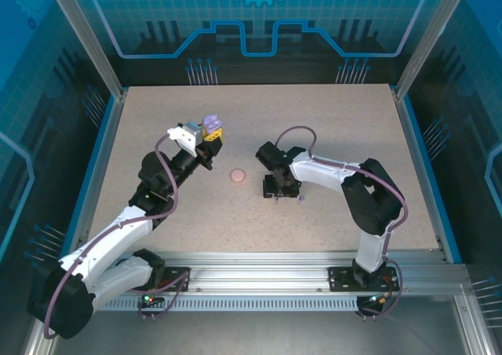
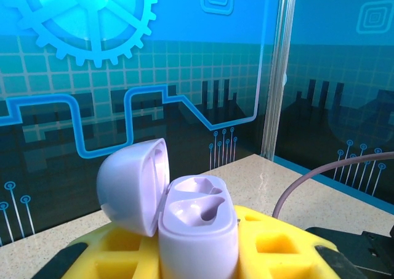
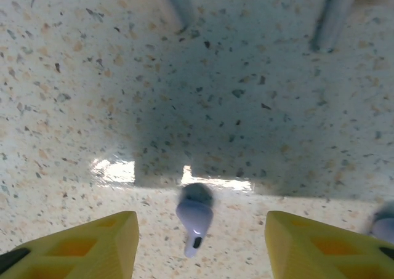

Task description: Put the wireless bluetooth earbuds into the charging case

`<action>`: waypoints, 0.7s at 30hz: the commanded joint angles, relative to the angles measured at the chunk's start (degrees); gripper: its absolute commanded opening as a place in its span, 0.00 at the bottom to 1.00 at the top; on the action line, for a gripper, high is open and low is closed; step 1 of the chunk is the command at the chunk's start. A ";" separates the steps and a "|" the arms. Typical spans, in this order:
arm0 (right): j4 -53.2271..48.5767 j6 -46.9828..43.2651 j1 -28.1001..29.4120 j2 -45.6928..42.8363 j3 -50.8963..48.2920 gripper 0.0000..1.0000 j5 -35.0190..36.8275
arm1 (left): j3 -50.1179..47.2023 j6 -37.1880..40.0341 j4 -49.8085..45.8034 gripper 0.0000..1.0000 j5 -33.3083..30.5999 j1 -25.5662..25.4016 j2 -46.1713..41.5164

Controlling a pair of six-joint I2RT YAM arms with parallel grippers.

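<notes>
While earbud (image 3: 195, 212) lies between spread right gripper (image 1: 288, 199) fingers at 6 o'clock | bud is to be centred, then pinched gently | open case (image 2: 198, 230) pinched by left gripper (image 1: 208, 139), 10 o'clock.
</notes>
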 commanded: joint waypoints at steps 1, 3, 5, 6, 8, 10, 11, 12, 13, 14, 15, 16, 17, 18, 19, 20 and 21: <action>-1.40 1.78 1.31 1.78 2.46 0.52 1.91 | 0.74 1.47 2.92 0.00 -0.14 -0.39 -1.28; -2.01 2.07 1.64 2.52 3.08 0.50 2.47 | 0.74 1.64 2.70 0.00 -0.12 -0.40 -1.40; -2.68 2.43 1.90 2.92 3.48 0.48 3.26 | 0.65 1.72 2.76 0.00 -0.15 -0.40 -1.58; -2.83 2.63 1.93 3.10 3.51 0.47 3.56 | 0.70 1.73 2.67 0.00 -0.03 -0.40 -1.52; -3.04 2.96 2.00 3.29 3.53 0.46 3.63 | 0.76 1.85 2.38 0.00 0.18 -0.40 -1.71; -3.12 3.18 2.10 3.62 3.53 0.45 3.81 | 0.74 2.09 2.47 0.00 0.63 -0.40 -1.80; -3.20 3.27 2.07 3.74 3.56 0.45 3.82 | 0.74 2.09 2.43 0.00 0.73 -0.40 -1.88; -3.28 3.38 2.12 3.94 3.57 0.45 3.81 | 0.74 2.09 2.46 0.00 0.82 -0.34 -1.93; -3.13 3.46 2.18 4.05 3.57 0.45 3.79 | 0.75 2.06 2.39 0.00 0.90 -0.40 -2.02; -3.11 3.48 2.14 4.22 3.57 0.44 3.73 | 0.74 2.01 2.34 0.00 0.99 -0.36 -2.02; -3.15 3.59 2.13 4.49 3.65 0.44 3.72 | 0.74 2.00 2.34 0.00 1.07 -0.40 -2.11; -3.13 3.52 2.25 4.72 3.75 0.43 3.64 | 0.74 2.00 2.38 0.00 1.01 -0.34 -2.11; -3.14 3.52 2.30 4.82 3.90 0.43 3.60 | 0.76 2.00 2.33 0.00 1.03 -0.40 -2.11; -3.11 3.53 2.47 5.07 4.00 0.42 3.48 | 0.83 2.06 2.36 0.00 1.03 -0.40 -2.11; -3.02 3.58 2.40 5.21 4.10 0.42 3.48 | 0.83 2.09 2.28 0.00 1.00 -0.40 -2.11; -3.03 3.56 2.51 5.47 4.16 0.42 3.39 | 0.82 2.13 2.27 0.00 1.11 -0.40 -2.13; -2.94 3.54 2.55 5.60 4.27 0.41 3.29 | 0.83 2.08 2.25 0.00 1.11 -0.40 -2.15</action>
